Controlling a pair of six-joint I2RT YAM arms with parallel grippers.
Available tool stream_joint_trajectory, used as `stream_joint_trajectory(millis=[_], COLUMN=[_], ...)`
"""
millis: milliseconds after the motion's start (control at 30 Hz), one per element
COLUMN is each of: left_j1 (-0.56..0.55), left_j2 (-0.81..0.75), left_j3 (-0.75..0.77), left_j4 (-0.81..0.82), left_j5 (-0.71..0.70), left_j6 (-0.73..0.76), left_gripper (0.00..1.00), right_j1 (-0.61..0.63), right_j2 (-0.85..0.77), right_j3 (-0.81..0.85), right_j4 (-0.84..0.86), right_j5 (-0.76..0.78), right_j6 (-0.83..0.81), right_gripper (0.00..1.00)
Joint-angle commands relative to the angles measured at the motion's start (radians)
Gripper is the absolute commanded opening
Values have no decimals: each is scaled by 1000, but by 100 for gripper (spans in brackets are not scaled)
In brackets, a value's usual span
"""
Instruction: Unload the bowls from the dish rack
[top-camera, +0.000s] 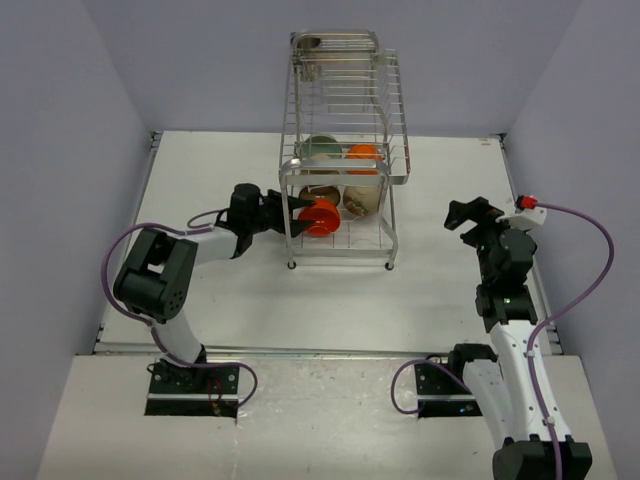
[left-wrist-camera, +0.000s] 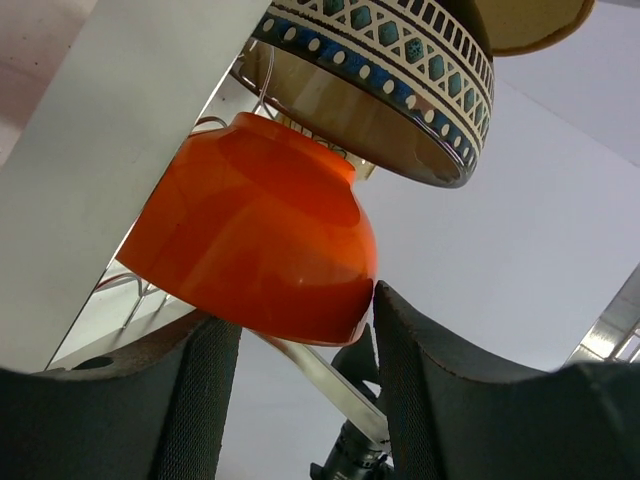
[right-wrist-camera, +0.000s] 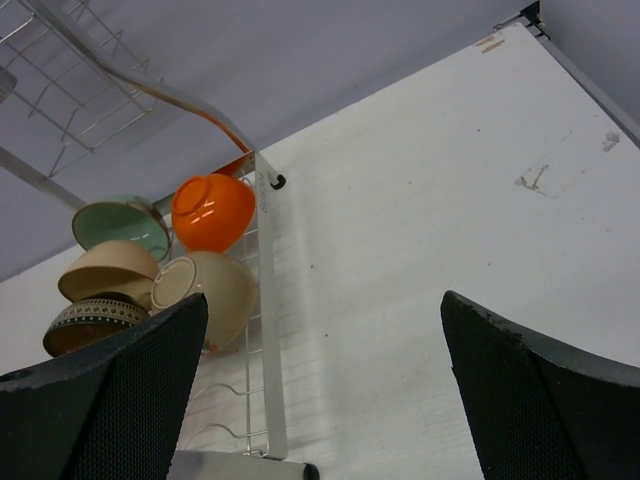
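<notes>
The silver wire dish rack (top-camera: 340, 120) stands at the back middle of the table. Its lower tier holds a mint green bowl (top-camera: 322, 148) and an orange bowl (top-camera: 364, 155) at the back. The lower tier also holds a second orange bowl (top-camera: 320, 217), a cream bowl (top-camera: 362, 197) and a brown patterned bowl (top-camera: 322, 192). My left gripper (top-camera: 297, 216) is open at the rack's left side. In the left wrist view its fingertips (left-wrist-camera: 395, 310) flank the lower rim of that orange bowl (left-wrist-camera: 260, 230), and the right one touches the rim. My right gripper (top-camera: 470, 215) is open and empty, well right of the rack.
In the left wrist view the patterned bowl (left-wrist-camera: 400, 90) leans right behind the orange one. The right wrist view shows the rack's corner post (right-wrist-camera: 268, 330), the back orange bowl (right-wrist-camera: 210, 210), the mint bowl (right-wrist-camera: 120, 225) and the cream bowl (right-wrist-camera: 215, 290). Grey walls enclose the table.
</notes>
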Motion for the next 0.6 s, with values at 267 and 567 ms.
stream_joint_trajectory(millis=[267,567], left_j1=[-21,-27], left_j2=[-9,5], left_j3=[37,25], left_j4=[48,83], left_j5=[-103,-108], left_j6=[-57,-69], left_gripper=[39,6], right_j1=[2,2], right_j2=[-5,-10], right_j3=[-13,-13], right_j4=[54,52], right_j5=[-13,-15], right_j6=[-8,-10], right_gripper=[99,99])
